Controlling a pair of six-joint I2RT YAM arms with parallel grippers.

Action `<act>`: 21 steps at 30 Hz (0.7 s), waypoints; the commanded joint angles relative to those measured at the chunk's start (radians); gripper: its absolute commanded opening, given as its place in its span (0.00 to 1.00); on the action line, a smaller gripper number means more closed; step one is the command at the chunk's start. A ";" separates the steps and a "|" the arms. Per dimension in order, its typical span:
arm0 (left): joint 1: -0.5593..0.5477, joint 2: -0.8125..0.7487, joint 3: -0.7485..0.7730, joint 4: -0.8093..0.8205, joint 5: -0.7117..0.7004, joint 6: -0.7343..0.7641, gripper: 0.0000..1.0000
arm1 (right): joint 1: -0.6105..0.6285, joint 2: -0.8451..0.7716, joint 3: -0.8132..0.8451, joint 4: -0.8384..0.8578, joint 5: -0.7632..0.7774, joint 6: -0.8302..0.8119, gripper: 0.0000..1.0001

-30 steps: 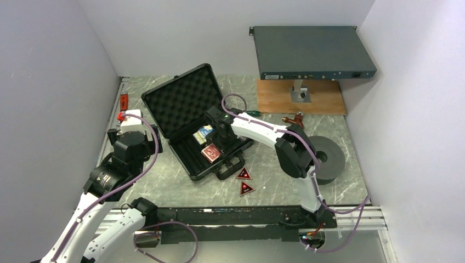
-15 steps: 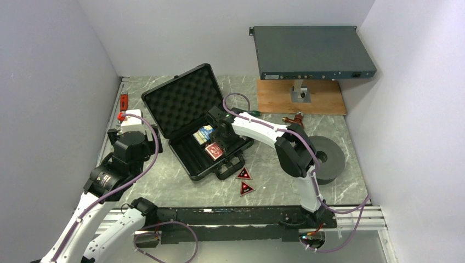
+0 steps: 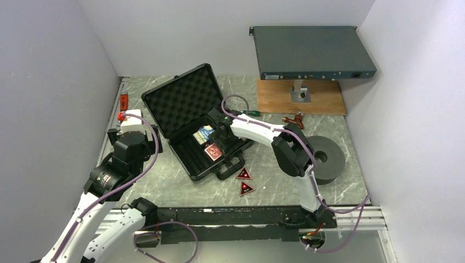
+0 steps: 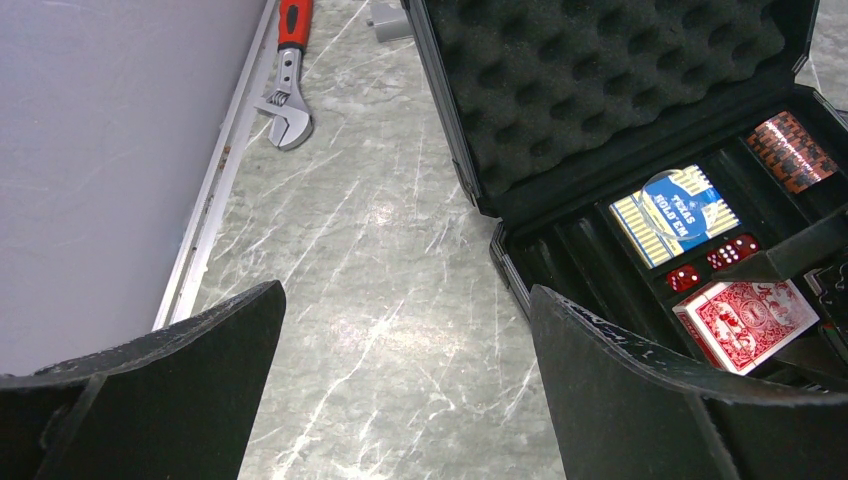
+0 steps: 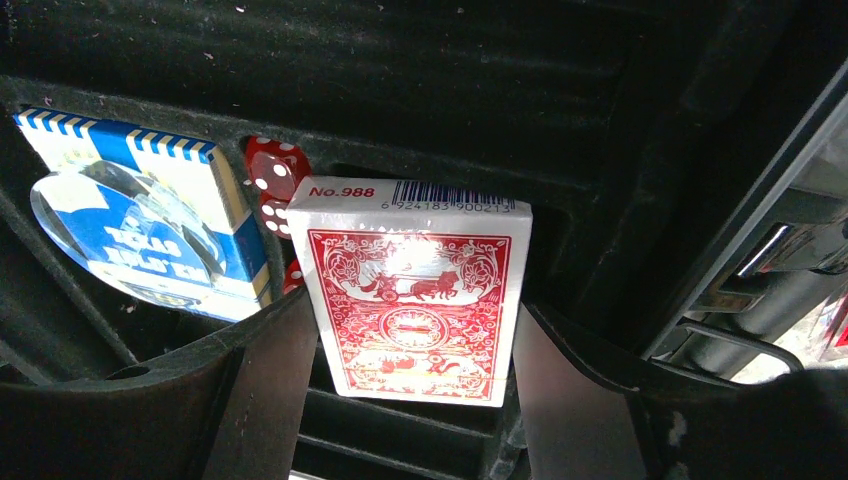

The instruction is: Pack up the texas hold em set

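**Inspection: red deck going into the open case**

Grey marbled bench point(image 3: 164, 186), white walls on three sides. The black briefcase point(image 3: 193, 167) lies open left of centre, toward the far edge, its foam-lined lid point(image 3: 181, 104) laid back toward the far-left corner and its handle facing the near edge.

Findings:
- The right end effector point(image 5: 410, 340) is closed on the red deck point(image 5: 415, 250), one finger against each long side. The deck hangs just above the tray, beside the blue deck point(image 4: 678, 212) and the red dice point(image 4: 715, 262).
- The left end effector point(image 4: 405, 330) stands wide and empty over bare bench near the left edge, apart from the case.
- A chip roll point(image 4: 792, 150) is seated in a slot toward the right end of the tray.
- Two triangular tokens point(image 3: 244, 174) lie on the bench just beyond the handle, toward the near edge, not yet packed.

Handling assessment: the deck appears to be a light, stiff carton with a glossy wrap that catches glare, so it is probably slippery. The present hold across the long sides looks sound; heavier pressure could dent the box. It should be lowered square to its recess before release. The tokens are thin and flat and likely awkward to lift; pinching across two edges seems best. The lid looks rigid and is best pushed at its free edge.
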 commanded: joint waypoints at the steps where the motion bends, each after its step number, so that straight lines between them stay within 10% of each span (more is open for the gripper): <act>1: 0.005 0.000 0.007 0.010 0.004 -0.006 0.98 | -0.006 -0.013 -0.021 -0.042 0.058 -0.008 0.00; 10: 0.005 -0.002 0.007 0.010 0.005 -0.006 0.98 | -0.017 0.025 -0.026 -0.036 0.003 -0.032 0.08; 21: 0.005 0.000 0.008 0.009 0.002 -0.007 0.98 | -0.028 -0.015 -0.034 -0.067 0.044 -0.029 0.45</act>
